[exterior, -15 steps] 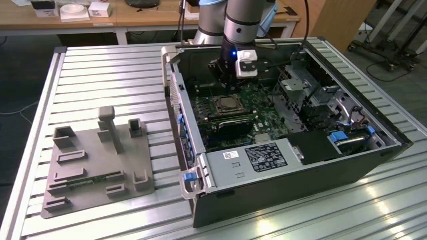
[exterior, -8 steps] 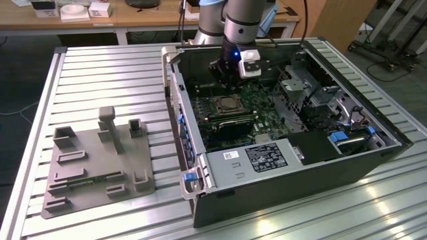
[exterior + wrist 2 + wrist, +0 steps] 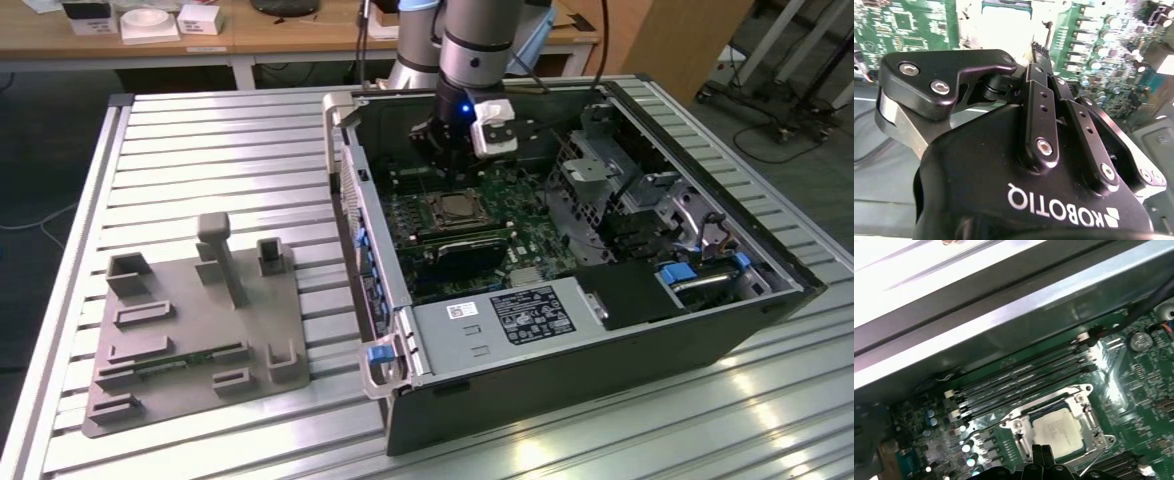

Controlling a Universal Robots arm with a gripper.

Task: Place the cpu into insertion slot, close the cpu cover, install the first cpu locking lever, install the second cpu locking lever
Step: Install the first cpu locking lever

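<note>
The black two-fingered gripper (image 3: 447, 160) hangs inside the open black computer case (image 3: 601, 355), which lies on the ribbed metal bench (image 3: 214, 150). It sits just above the far edge of the square black insertion slot (image 3: 1030, 416) on the green motherboard (image 3: 534, 240). In both wrist views the fingertips (image 3: 1040, 49) are drawn together, and nothing shows between them.

The small square cpu with its silvery-grey top (image 3: 1059, 430) lies flat in the slot. The thin silvery cpu cover (image 3: 1021, 424) lies down around it, so the chip shows through its window. A thin wire lever (image 3: 1093, 460) runs along one side of the socket; I cannot tell whether it is hooked.

Long black memory slots (image 3: 1019, 375) lie just beside the socket. A grey moulded fixture plate (image 3: 187, 330) rests on the bench, well apart at the exterior view's left.
</note>
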